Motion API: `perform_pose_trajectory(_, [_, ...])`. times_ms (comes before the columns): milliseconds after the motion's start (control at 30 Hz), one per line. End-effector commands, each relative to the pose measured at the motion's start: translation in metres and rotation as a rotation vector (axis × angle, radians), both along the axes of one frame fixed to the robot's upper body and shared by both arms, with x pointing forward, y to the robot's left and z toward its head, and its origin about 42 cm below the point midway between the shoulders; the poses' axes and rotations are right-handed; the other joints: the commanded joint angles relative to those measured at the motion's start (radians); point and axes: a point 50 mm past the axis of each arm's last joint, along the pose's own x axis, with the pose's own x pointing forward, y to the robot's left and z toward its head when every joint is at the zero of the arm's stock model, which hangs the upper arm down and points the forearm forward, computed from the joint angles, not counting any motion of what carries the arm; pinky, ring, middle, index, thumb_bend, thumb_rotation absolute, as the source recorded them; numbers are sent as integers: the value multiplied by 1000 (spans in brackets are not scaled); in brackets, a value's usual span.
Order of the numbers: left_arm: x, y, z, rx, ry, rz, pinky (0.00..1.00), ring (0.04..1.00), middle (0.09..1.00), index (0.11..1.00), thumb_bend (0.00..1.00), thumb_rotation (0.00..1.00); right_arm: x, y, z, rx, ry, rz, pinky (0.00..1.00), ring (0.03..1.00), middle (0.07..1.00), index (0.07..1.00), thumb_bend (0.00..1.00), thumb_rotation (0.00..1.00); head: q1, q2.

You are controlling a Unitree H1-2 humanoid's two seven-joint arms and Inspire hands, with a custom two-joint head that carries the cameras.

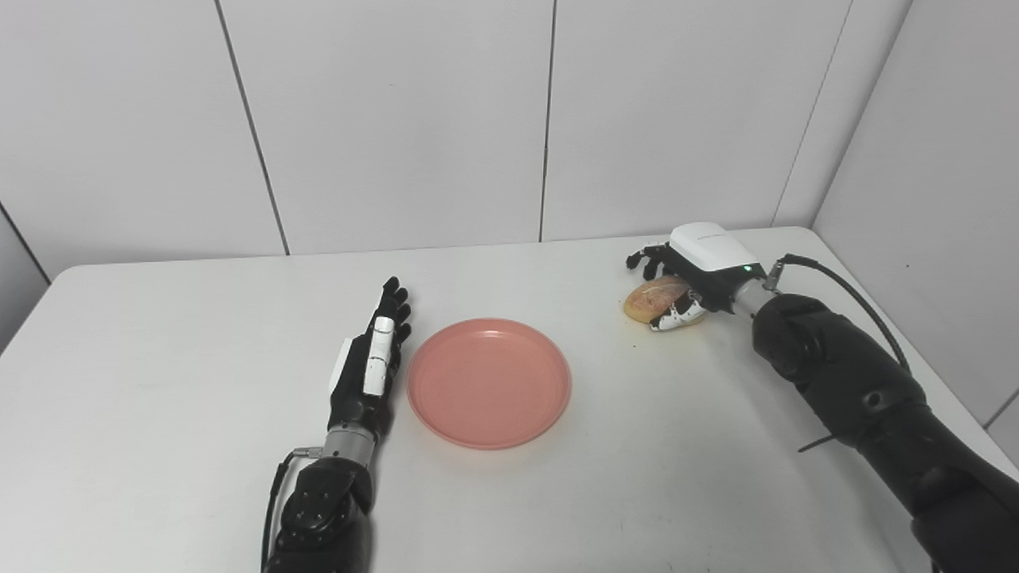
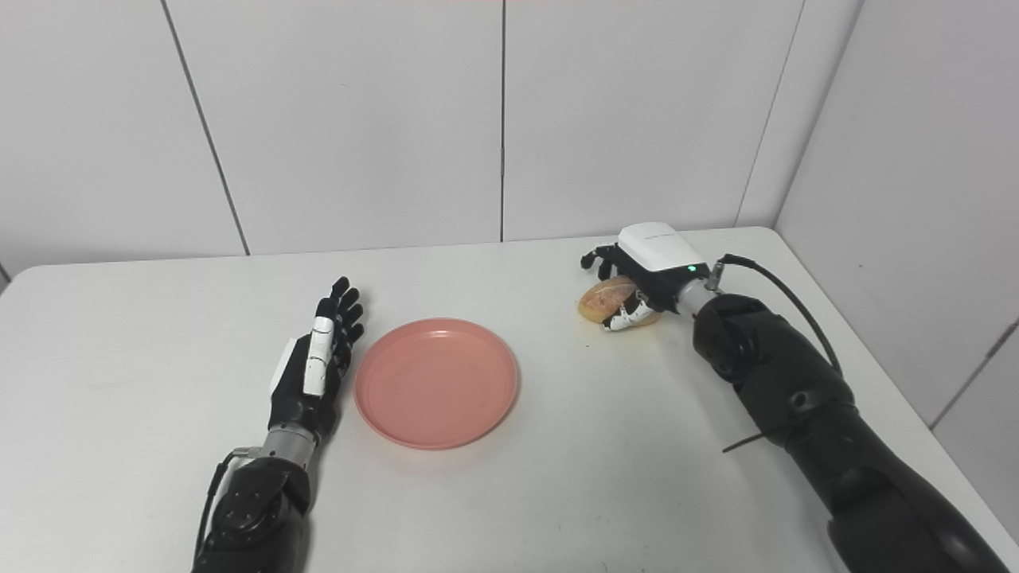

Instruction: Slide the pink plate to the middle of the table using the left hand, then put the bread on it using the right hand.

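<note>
The pink plate (image 1: 489,382) lies flat near the middle of the white table (image 1: 159,414). Just to its left rests my left hand (image 1: 372,358), open, fingers stretched straight and pointing away from me, a small gap from the plate's rim. At the far right the bread (image 1: 651,297), a golden-brown roll, sits on the table. My right hand (image 1: 691,274) is over it, with fingers curled around its far side and the thumb against its near side. Whether the bread is lifted off the table I cannot tell.
White wall panels (image 1: 398,119) stand behind the table, and a side wall runs along the right edge. A black cable (image 1: 852,290) loops from my right wrist. A tiny dark speck lies near the bread.
</note>
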Motion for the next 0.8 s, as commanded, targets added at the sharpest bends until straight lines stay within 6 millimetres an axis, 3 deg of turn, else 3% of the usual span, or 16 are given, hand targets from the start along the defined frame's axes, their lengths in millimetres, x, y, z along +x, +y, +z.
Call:
perform_pose_trajectory(0, [1,-1,2,-2,-17,1,1000,1000,1000,1000,685,1000,11,1,33,30,-132,13,316,401,490,615,536,0,2,-1])
perform_pose_trajectory(133, [1,-1,2,-6,-12,-1,1000,1000,1000,1000,689,1000,11,1,34,47,-165,9,350,431,486,574,536,0,3,-1])
perform_pose_trajectory(433, [1,-4,2,10,-17,3,1000,1000,1000,1000,686,1000,9,4,39,70,-219,20,269,344,410,516,510,0,10,-1])
perform_pose_trajectory(767, [1,-5,2,9,-14,-2,1000,1000,1000,1000,712,1000,3,29,52,196,-346,99,234,306,404,510,513,0,21,-2])
